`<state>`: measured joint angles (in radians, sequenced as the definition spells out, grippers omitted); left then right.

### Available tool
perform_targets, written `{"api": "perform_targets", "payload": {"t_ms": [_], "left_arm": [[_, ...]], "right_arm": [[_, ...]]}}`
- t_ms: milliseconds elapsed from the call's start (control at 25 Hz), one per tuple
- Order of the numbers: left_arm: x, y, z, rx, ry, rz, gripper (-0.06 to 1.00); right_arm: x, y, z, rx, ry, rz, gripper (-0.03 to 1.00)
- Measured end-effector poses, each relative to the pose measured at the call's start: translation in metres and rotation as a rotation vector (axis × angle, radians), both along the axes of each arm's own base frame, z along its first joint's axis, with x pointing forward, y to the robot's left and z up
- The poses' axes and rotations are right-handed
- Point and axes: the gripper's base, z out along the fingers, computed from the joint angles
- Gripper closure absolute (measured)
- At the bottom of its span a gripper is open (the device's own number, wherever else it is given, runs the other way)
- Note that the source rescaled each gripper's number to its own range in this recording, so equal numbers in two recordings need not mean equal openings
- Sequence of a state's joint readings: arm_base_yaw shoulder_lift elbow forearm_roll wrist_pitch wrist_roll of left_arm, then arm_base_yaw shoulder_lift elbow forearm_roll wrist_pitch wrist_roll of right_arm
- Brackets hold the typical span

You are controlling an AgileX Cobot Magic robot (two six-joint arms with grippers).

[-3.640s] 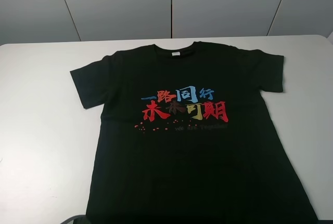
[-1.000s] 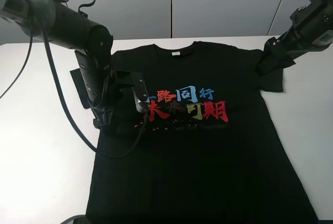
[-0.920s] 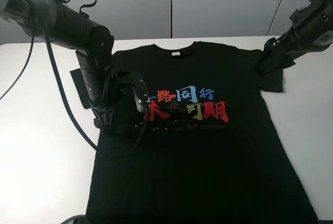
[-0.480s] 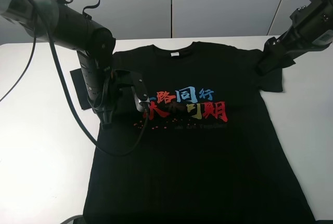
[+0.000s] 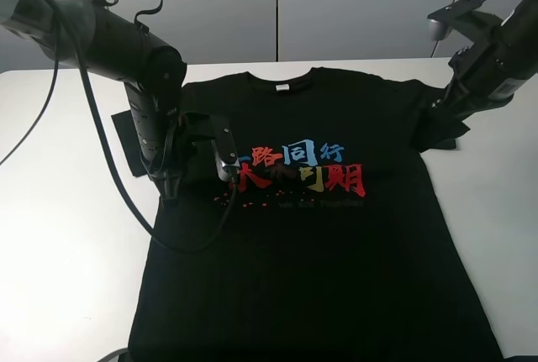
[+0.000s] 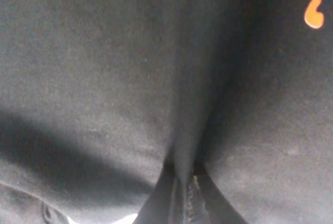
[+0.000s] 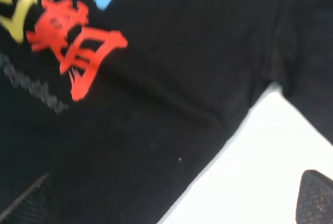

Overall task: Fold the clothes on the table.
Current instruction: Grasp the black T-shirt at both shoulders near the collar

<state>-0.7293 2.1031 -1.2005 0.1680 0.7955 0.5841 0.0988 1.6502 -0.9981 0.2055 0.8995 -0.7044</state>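
Exterior high: T-shirt (image 5: 336, 244) flat on table (image 5: 59, 278), left gripper (image 5: 171, 196) pinching it at nine o'clock, right gripper (image 5: 435, 123) splayed at two o'clock; one-sided pull likely to bunch fabric.

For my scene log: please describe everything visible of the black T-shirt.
The black T-shirt, short-sleeved, lies face up, spread on the white table. Red, blue and yellow characters cross its chest; a small white tag marks the collar. The left gripper pinches a ridge of cloth beside one sleeve; the right gripper, open, is at the other sleeve.
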Motion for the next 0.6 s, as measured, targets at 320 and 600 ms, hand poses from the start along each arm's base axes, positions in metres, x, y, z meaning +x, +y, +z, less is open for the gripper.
{"api": "perform_targets", "payload": {"t_ms": [320,600], "left_arm": [[0.000,0.000,0.000,0.000,-0.002,-0.004,0.94],[0.000,0.000,0.000,0.000,-0.003,0.000,0.94]], "right_arm": [[0.010,0.031,-0.048,-0.109,0.034,0.259,-0.01],[0.019,0.031,-0.075,-0.161,0.031,0.340,0.16]]}}
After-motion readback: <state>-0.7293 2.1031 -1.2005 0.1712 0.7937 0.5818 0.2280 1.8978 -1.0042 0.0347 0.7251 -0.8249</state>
